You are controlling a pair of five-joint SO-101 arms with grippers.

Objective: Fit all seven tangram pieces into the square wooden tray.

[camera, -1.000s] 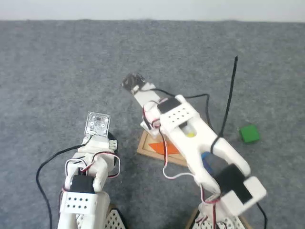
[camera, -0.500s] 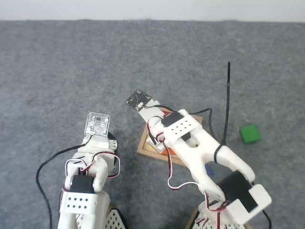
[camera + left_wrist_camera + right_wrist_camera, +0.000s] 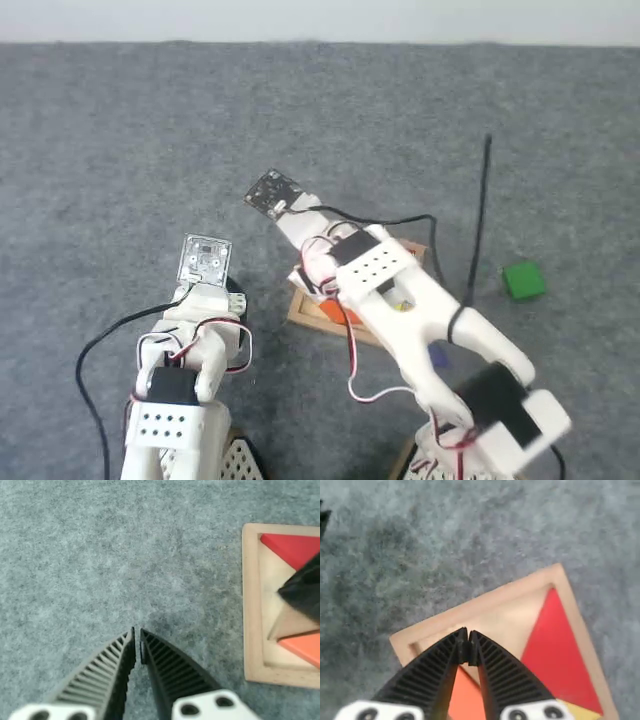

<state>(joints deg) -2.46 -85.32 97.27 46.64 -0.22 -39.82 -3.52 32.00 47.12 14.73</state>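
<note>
Reaching farther over the wooden tray (image 3: pixel 485 600) than before, the right hand (image 3: pixel 468 639) stays pressed together, the left hand (image 3: pixel 137 636) likewise.

No readable text, label, brand, number or sign on any surface here.

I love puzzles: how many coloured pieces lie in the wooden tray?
3: a red triangle along one edge, an orange piece near it, a yellow sliver at the red one's tip. The arm above may hide more.
</note>
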